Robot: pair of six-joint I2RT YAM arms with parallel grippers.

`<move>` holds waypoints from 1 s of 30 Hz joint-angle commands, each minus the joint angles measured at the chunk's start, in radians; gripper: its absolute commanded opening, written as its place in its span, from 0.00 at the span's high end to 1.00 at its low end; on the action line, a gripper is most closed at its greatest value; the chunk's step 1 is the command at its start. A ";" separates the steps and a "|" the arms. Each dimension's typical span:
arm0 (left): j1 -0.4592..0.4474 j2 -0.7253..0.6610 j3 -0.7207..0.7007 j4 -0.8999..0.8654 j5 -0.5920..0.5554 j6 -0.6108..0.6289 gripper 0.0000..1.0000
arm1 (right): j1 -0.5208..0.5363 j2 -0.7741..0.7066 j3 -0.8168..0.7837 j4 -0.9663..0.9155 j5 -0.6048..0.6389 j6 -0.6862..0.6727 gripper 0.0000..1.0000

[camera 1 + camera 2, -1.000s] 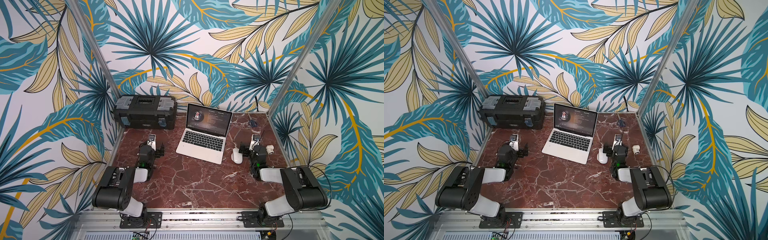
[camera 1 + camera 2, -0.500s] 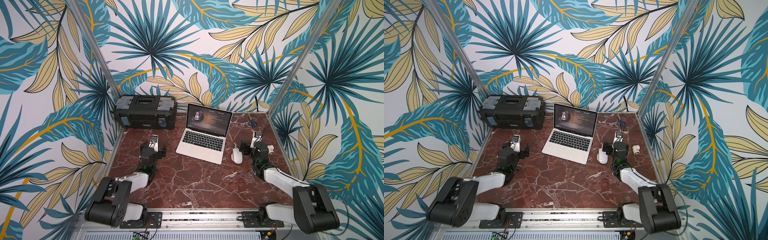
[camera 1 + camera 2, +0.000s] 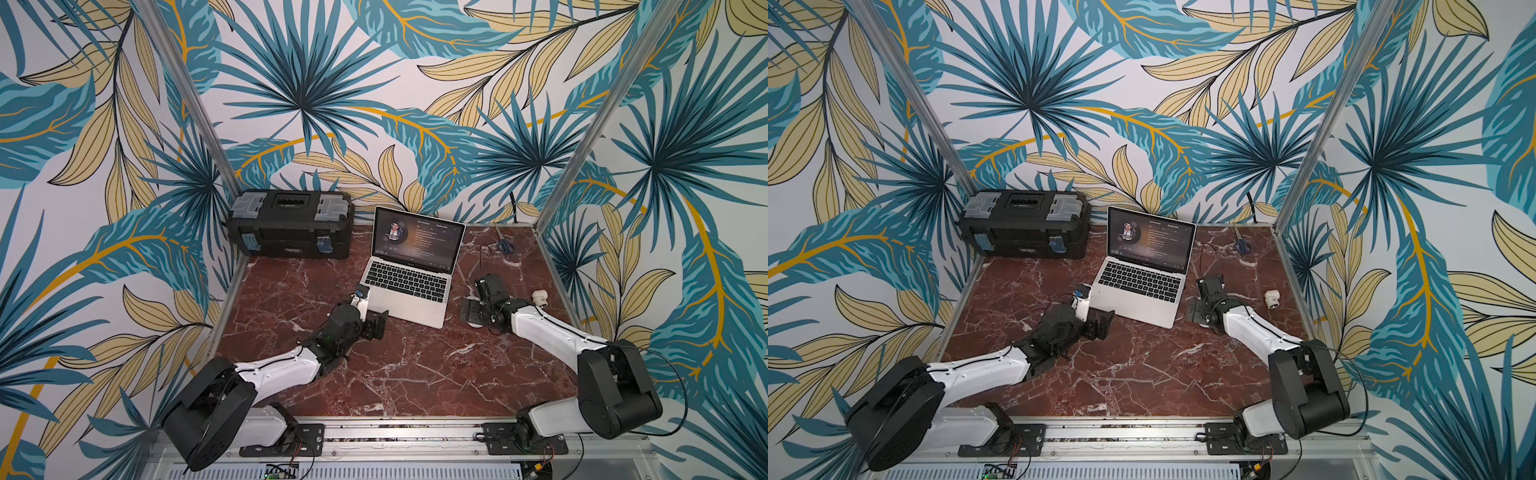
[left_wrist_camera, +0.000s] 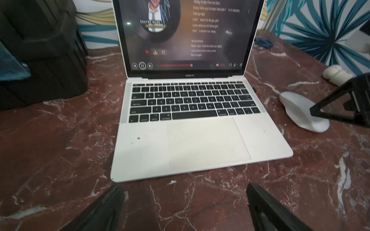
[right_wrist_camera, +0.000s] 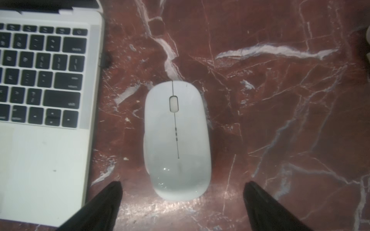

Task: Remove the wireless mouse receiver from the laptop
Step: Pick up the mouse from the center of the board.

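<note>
One table (image 3: 415, 374) holds one black toolbox (image 3: 291, 226) far left and one open laptop (image 3: 409, 286) at the centre. The left gripper (image 4: 185, 187) and right gripper (image 5: 183, 184), two in all, gape wide and empty. One white mouse (image 5: 177, 140) lies beside the laptop's right edge, where one small dark receiver (image 5: 106, 59) sticks out.

Pretty much everything we can read is on the laptop (image 4: 206, 140). Under its screen (image 4: 210, 46) we make out "MacBook Pro", a bit blurry. The round picture says "SHAYNE WARD", and next to it are lyrics like "No promises" and "I just need you to know girl". The keys (image 5: 60, 100) show "shift", "delete" and "command". The toolbox (image 3: 291, 232) beside the laptop has a label that's too small for us to read.
</note>
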 commanded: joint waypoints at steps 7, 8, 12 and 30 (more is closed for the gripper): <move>-0.008 0.008 0.050 0.044 0.019 -0.030 0.00 | -0.055 0.196 0.170 -0.122 0.002 -0.024 0.00; -0.008 0.002 0.052 0.037 0.019 -0.026 0.00 | -0.058 0.210 0.181 -0.127 -0.004 -0.023 0.01; -0.008 -0.028 0.044 0.020 -0.001 -0.015 0.00 | -0.058 0.240 0.198 -0.129 -0.036 -0.030 0.04; -0.008 -0.087 0.057 -0.027 -0.058 0.039 0.00 | -0.058 0.225 0.215 -0.146 -0.104 -0.089 0.59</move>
